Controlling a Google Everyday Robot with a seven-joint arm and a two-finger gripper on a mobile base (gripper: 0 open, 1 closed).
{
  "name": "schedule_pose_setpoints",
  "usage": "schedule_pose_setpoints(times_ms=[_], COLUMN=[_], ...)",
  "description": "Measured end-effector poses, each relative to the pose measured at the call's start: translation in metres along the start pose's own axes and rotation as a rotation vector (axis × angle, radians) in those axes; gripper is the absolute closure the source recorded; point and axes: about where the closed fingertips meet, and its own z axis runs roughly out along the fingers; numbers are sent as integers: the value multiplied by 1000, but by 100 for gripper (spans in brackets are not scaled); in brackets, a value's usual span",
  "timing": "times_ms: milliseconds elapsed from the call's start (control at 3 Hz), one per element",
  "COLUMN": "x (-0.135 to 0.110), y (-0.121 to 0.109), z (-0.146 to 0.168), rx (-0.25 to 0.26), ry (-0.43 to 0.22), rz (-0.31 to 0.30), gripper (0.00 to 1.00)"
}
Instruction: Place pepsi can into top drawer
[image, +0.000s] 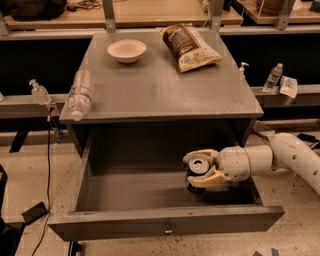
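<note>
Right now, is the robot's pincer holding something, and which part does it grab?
Yes. The pincer grips the pepsi can by its sides near the top, inside the open top drawer.
</note>
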Motion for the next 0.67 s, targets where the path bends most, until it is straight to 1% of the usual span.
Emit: schedule_pose_setpoints(times_ms=[333, 667], x=[12, 14], y=[5, 6], z=[2, 3], rx=[18, 17], ry=[-5, -7], rz=[-19, -23], gripper=[82, 58])
